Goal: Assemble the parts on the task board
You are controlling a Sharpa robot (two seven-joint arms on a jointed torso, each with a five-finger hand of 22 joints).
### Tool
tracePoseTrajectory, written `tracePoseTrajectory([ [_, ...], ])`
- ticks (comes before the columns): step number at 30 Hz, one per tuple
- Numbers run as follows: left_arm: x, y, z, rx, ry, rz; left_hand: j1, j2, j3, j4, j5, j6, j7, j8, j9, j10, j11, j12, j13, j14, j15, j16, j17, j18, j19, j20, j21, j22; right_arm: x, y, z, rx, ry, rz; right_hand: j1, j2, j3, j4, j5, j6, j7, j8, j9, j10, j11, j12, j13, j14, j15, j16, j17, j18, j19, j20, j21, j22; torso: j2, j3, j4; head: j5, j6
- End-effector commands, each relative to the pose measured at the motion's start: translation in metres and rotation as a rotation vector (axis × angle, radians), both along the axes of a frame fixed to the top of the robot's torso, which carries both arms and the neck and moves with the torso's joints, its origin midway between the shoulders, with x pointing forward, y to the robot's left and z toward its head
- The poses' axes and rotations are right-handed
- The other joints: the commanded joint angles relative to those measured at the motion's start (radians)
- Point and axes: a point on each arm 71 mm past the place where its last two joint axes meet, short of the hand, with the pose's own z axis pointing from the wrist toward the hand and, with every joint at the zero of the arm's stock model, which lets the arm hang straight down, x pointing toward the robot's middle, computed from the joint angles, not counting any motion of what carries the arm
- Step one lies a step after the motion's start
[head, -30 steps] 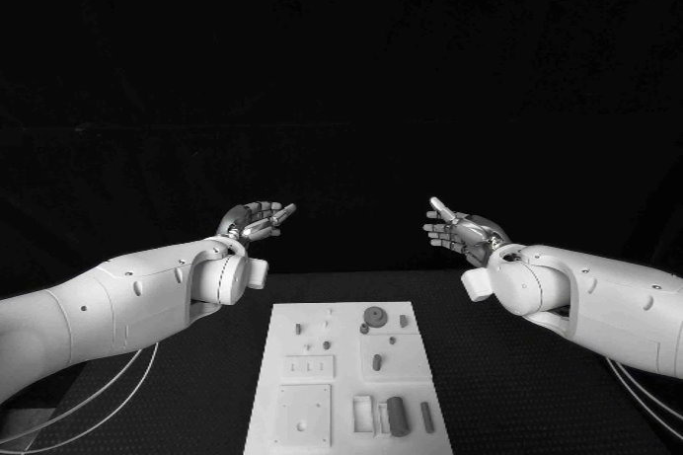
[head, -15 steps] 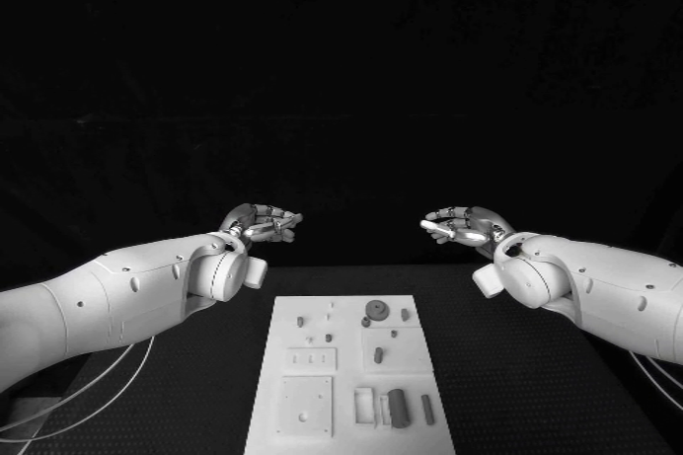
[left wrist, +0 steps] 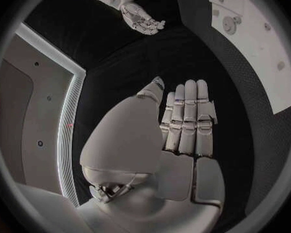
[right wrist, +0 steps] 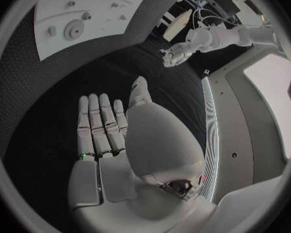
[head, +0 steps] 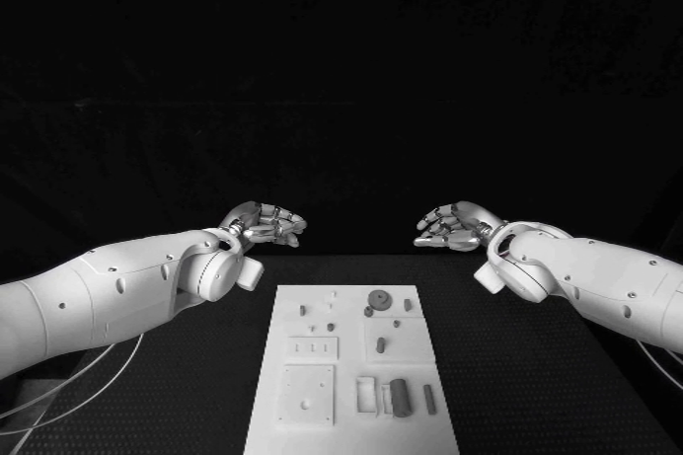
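The white task board lies in the middle of the black table, in front of both hands. Small grey parts rest on it: a round disc near the far end, a short peg in the middle and a dark cylinder near the front. My left hand and right hand hover beyond the board's far end, fingers pointing toward each other. In the wrist views the left hand and right hand have straight fingers and hold nothing. Each wrist view also shows the board.
The left wrist view catches my right hand across the gap, and the right wrist view catches my left hand. Black table surface runs on both sides of the board. A cable hangs under the left arm.
Both hands have turned from fingers pointing up and inward to fingers pointing more level at each other. The head camera has shifted slightly. Parts on the board lie as before.
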Motion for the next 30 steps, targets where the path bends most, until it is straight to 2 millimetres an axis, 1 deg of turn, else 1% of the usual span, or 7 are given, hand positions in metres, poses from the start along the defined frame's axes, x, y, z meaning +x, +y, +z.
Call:
tracePoseTrajectory([
  [1, -0.011, -0.016, 0.003, -0.005, -0.003, -0.107, 0.009, 0.001, -0.017, 0.008, 0.004, 0.01, 0.0, -0.01, -0.006, 0.005, 0.003, -0.012, 0.002, 0.007, -0.003, -0.009, 0.007, -0.011, 0.009, -0.003, -0.01, -0.006, 0.0, 0.006, -0.003, -0.184, -0.04, 0.069, 0.02, 0.018, -0.036, 0.001, 0.006, 0.041, 0.027, 0.007, -0.001, 0.06, -0.021, 0.02, 0.008, 0.104, -0.042, 0.036, 0.011, 0.029, 0.098, -0.01, 0.035, 0.001, 0.022, -0.0032, 0.0169, -0.014, -0.008],
  [3, -0.016, -0.021, 0.006, 0.007, -0.018, -0.137, 0.012, 0.001, -0.023, 0.015, 0.003, 0.008, 0.001, -0.016, -0.009, -0.001, 0.006, -0.021, 0.001, 0.008, -0.003, -0.012, 0.011, -0.013, 0.011, -0.006, -0.013, -0.008, -0.002, 0.012, -0.004, -0.241, -0.053, 0.1, 0.026, 0.024, -0.054, 0.001, 0.006, 0.051, 0.023, 0.006, -0.002, 0.095, -0.036, 0.033, 0.014, 0.152, -0.064, 0.054, 0.018, 0.029, 0.145, -0.023, 0.055, 0.006, 0.026, -0.0052, 0.0206, -0.012, -0.022],
  [7, -0.021, -0.024, 0.009, 0.004, -0.028, -0.135, 0.02, -0.001, -0.037, 0.03, 0.003, 0.003, 0.005, -0.027, -0.016, -0.019, 0.017, -0.043, -0.002, 0.009, -0.002, -0.02, 0.019, -0.02, 0.015, -0.011, -0.019, -0.012, -0.006, 0.026, -0.005, -0.345, -0.101, 0.148, 0.043, 0.035, -0.089, 0.001, 0.006, 0.074, 0.014, 0.005, -0.003, 0.14, -0.055, 0.044, 0.021, 0.225, -0.099, 0.078, 0.029, 0.029, 0.217, -0.053, 0.085, 0.013, 0.039, -0.0115, 0.0328, -0.019, -0.03],
  [10, -0.024, -0.021, 0.011, -0.004, -0.029, -0.127, 0.025, -0.006, -0.048, 0.047, 0.003, -0.013, 0.011, -0.041, -0.023, -0.063, 0.038, -0.078, -0.014, 0.01, -0.001, -0.026, 0.025, -0.026, 0.018, -0.016, -0.024, -0.015, -0.009, 0.04, -0.01, -0.426, -0.129, 0.196, 0.053, 0.042, -0.112, 0.003, 0.007, 0.086, 0.01, 0.003, -0.003, 0.176, -0.071, 0.054, 0.028, 0.266, -0.119, 0.096, 0.04, 0.029, 0.259, -0.069, 0.105, 0.02, 0.046, -0.0132, 0.0385, -0.017, -0.037],
  [18, -0.028, -0.014, 0.018, -0.009, -0.036, -0.118, 0.034, -0.007, -0.059, 0.067, 0.003, -0.014, 0.015, -0.047, -0.025, -0.062, 0.041, -0.087, -0.015, 0.013, -0.002, -0.032, 0.035, -0.033, 0.024, -0.023, -0.028, -0.016, -0.018, 0.069, -0.019, -0.57, -0.2, 0.274, 0.073, 0.064, -0.156, 0.0, 0.007, 0.111, 0.0, -0.002, -0.004, 0.219, -0.088, 0.056, 0.035, 0.336, -0.156, 0.135, 0.068, 0.029, 0.331, -0.102, 0.144, 0.041, 0.064, -0.0153, 0.0537, -0.022, -0.051],
  [20, -0.03, -0.013, 0.019, -0.011, -0.037, -0.119, 0.034, -0.007, -0.06, 0.067, 0.003, -0.014, 0.015, -0.047, -0.025, -0.062, 0.041, -0.088, -0.015, 0.014, -0.002, -0.033, 0.036, -0.033, 0.024, -0.023, -0.028, -0.016, -0.021, 0.075, -0.023, -0.602, -0.212, 0.296, 0.108, 0.081, -0.144, -0.003, 0.008, 0.104, 0.003, -0.015, -0.01, 0.212, -0.09, 0.044, 0.031, 0.403, -0.178, 0.182, 0.093, 0.029, 0.396, -0.129, 0.184, 0.06, 0.068, -0.0158, 0.0562, -0.023, -0.055],
  [30, -0.04, -0.015, 0.023, -0.023, -0.031, -0.137, 0.034, -0.008, -0.064, 0.071, 0.003, -0.013, 0.016, -0.049, -0.026, -0.062, 0.041, -0.091, -0.016, 0.015, -0.002, -0.035, 0.039, -0.036, 0.026, -0.026, -0.029, -0.017, -0.026, 0.097, -0.029, -0.692, -0.286, 0.337, 0.179, 0.122, -0.068, 0.001, 0.006, 0.128, -0.003, -0.041, -0.025, 0.193, -0.09, -0.016, 0.005, 0.486, -0.185, 0.319, 0.191, 0.029, 0.489, -0.193, 0.294, 0.096, 0.096, -0.0206, 0.0704, -0.035, -0.054],
])
